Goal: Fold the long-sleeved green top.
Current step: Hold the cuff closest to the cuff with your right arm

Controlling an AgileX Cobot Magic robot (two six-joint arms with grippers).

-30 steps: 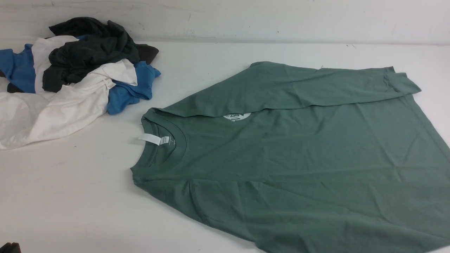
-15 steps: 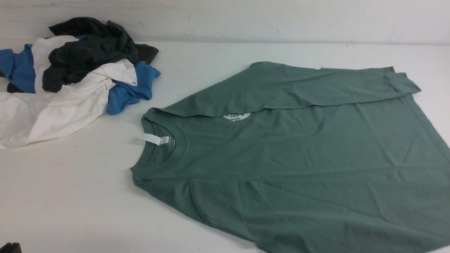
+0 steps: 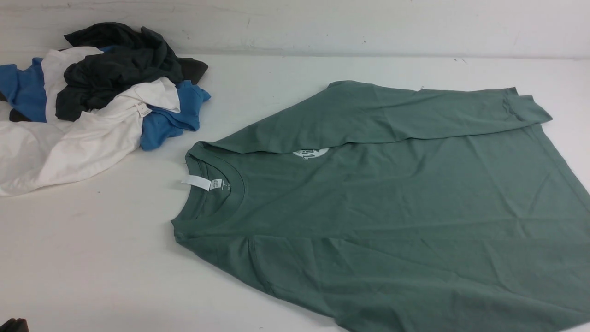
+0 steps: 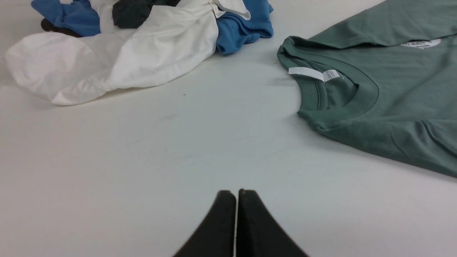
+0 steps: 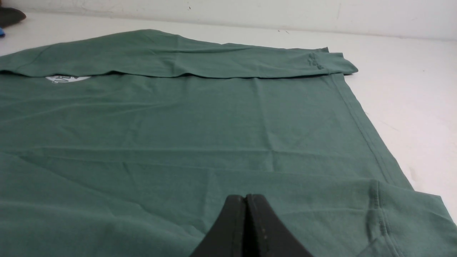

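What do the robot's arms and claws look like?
The left claw and right claw look alike: each has two dark, nearly black fingers that narrow toward the tips. I see no markings or cables on them. The arms themselves hardly show, so I can't tell their colour or shape.

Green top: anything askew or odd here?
Nothing looks damaged or spilled. The top's far sleeve lies across its white print, partly hiding it; the heap of clothes is rumpled.
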